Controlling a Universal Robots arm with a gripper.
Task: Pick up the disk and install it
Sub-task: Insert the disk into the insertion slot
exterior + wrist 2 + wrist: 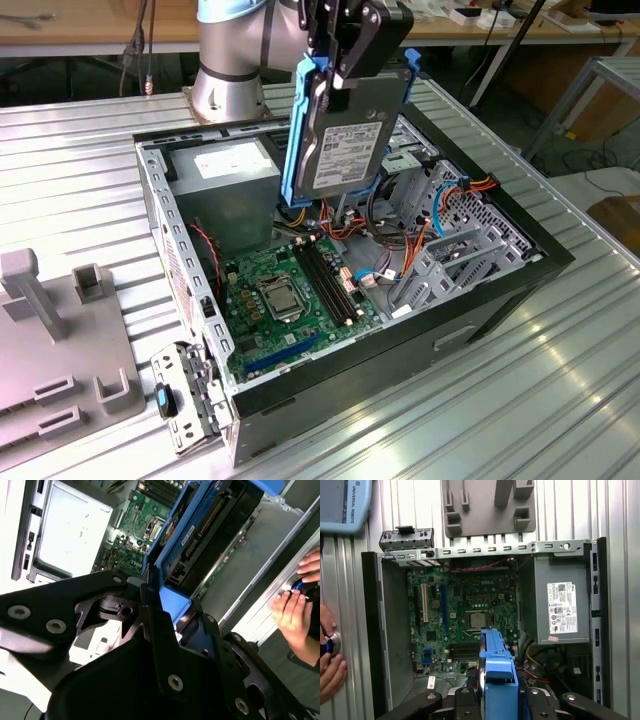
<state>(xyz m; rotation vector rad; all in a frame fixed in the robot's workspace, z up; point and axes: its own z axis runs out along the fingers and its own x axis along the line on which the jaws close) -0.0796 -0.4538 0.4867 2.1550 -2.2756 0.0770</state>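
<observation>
Closest to me, the ribbed metal counter is carrying a grey plastic fixture plate with upright blocks at the exterior view's left. Beside it a black computer case is lying on its side with the panel off. I take it that this is so the arm can reach the inside from above.

Within the case, the green motherboard is facing up. A grey metal cage with light-blue latches is sitting toward the exterior view's right.

Above them the flat dark grey disk, framed in bright blue plastic rails, is hanging on edge and slightly tilted. As far as I can tell it is clear of everything below. The black gripper is pinching it by its upper end, jaws closed tight on the grey metal body. That grip leaves the long body free underneath, probably for lowering.

Behind the disk, the large grey box-shaped power supply is filling the case's far corner, and beyond it the silver arm is rising from the counter. In the first wrist view, a person's hand is resting on a round button beside the case, likely a safety control.
</observation>
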